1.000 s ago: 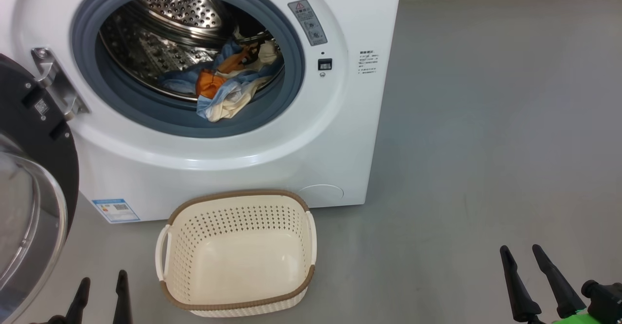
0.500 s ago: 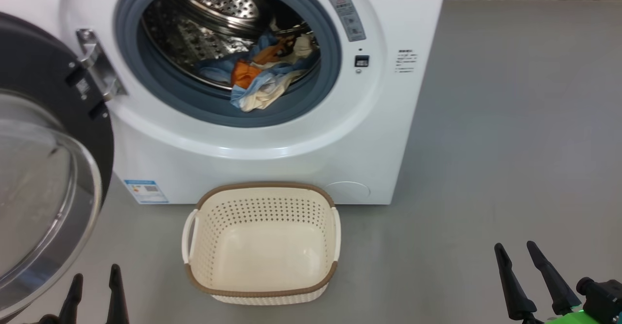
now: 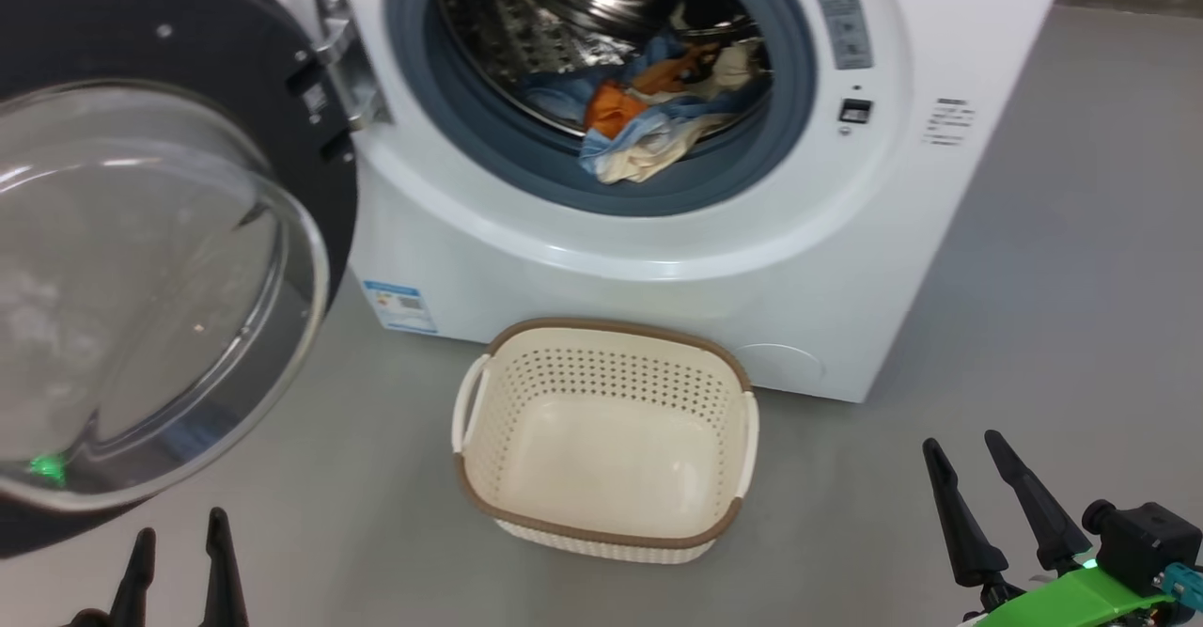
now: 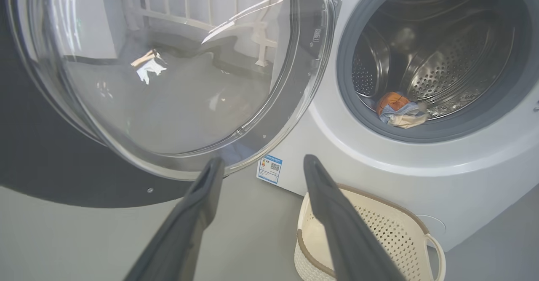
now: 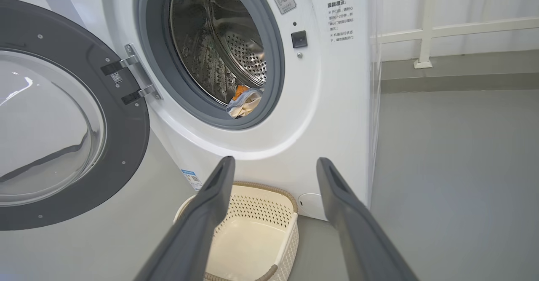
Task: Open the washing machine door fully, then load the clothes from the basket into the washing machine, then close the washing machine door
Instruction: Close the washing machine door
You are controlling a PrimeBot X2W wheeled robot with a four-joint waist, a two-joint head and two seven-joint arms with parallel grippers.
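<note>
The white washing machine [image 3: 658, 260] stands ahead with its door [image 3: 141, 260] swung wide open to the left, black rim and glass bowl facing me. The clothes [image 3: 648, 124], blue, orange and cream, lie at the drum's front lip, part draped on the grey gasket; they are also in the left wrist view [image 4: 398, 111] and the right wrist view [image 5: 244, 102]. The cream basket [image 3: 606, 439] sits on the floor before the machine with nothing in it. My left gripper [image 3: 179, 544] hangs open at lower left, below the door. My right gripper [image 3: 968, 462] is open at lower right, right of the basket.
Grey floor [image 3: 1053, 326] stretches to the right of the machine. A white rail and curtain [image 5: 442, 28] stand behind the machine's right side. A blue label [image 3: 399, 305] marks the machine's lower left corner.
The head camera has swung left, so machine, door and basket have slid rightward in its view. Both grippers stay open low in the view; the clothes and basket have not moved.
</note>
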